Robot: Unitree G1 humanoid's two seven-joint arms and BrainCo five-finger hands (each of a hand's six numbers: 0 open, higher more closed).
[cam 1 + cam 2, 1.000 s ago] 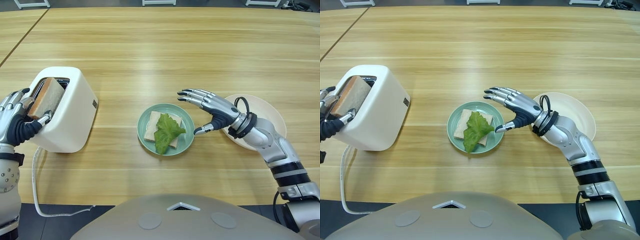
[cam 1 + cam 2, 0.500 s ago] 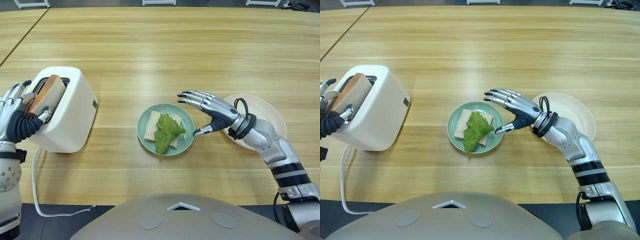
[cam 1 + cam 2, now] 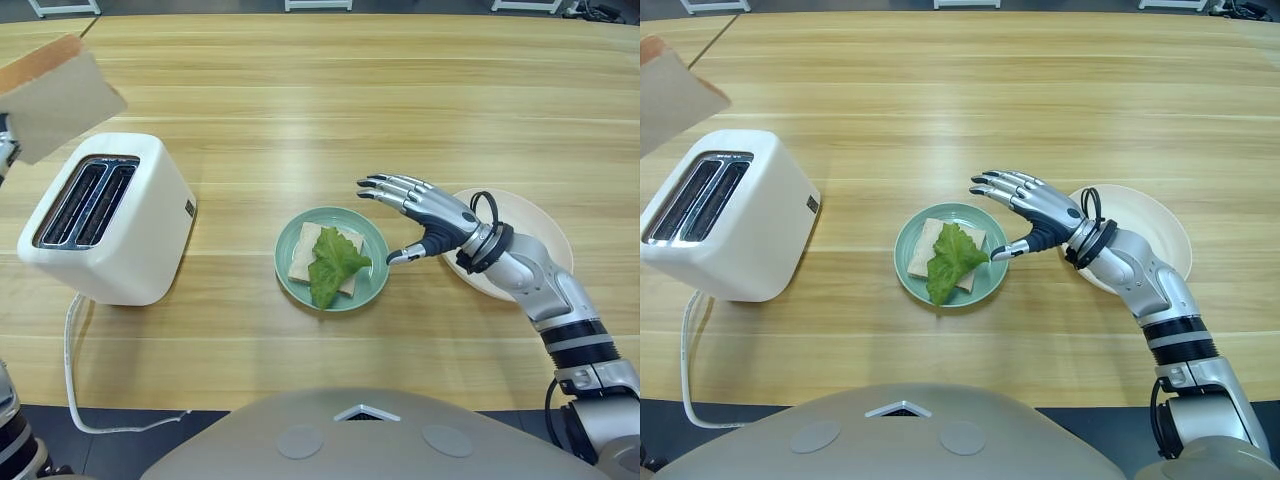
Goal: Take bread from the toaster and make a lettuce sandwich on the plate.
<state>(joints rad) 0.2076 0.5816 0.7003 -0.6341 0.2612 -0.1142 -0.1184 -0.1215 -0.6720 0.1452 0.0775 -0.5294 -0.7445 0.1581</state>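
Right robot hand (image 3: 425, 208) is hovering, spread, just right of the plate (image 3: 370, 283). Toaster (image 3: 110, 225) at left is standing empty. Second slice (image 3: 55, 95) is hanging above it, hold unseen. Lettuce (image 3: 332, 262) is lying on plated bread (image 3: 300, 262). Likely next: carrying the slice right, onto the lettuce.

The toaster (image 3: 110, 225) stands at the left of the counter (image 3: 330, 110), with a bread slice (image 3: 55, 95) in the air over its far-left corner. The plate (image 3: 369, 286) sits near-centre and carries a bottom slice (image 3: 304, 252) with lettuce (image 3: 333, 264) on top. The right hand (image 3: 422, 207) hovers just right of the plate, its wrist over another plate (image 3: 540, 230).
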